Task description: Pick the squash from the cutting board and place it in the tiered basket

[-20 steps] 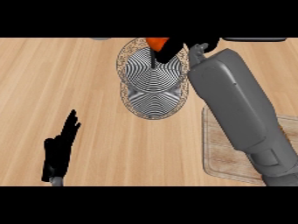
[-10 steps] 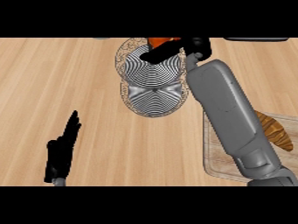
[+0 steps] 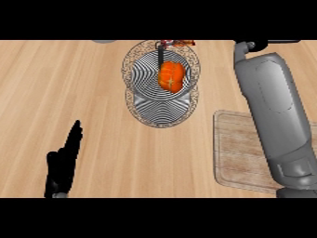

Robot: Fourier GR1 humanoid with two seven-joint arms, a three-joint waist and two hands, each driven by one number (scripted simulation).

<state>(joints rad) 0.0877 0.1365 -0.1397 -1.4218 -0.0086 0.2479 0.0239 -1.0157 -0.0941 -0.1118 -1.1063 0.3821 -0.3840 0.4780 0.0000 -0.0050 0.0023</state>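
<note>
The orange squash [image 3: 171, 76] lies in the upper tier of the striped wire tiered basket [image 3: 162, 111], at the back middle of the counter, with nothing touching it. My right forearm [image 3: 274, 107] runs up the right side of the view, to the right of the basket, and its hand is cut off past the top edge. The wooden cutting board [image 3: 240, 153] lies at the lower right, partly under that forearm. My left hand [image 3: 63, 162] rests open at the lower left, fingers straight, far from the basket.
Light wood counter [image 3: 44, 83] surrounds the basket. A small grey object [image 3: 104, 41] peeks in at the back edge, left of the basket.
The squash was held by my right hand over the basket's top; now it lies free in the upper tier. The right arm has swung right and its hand has left the view.
</note>
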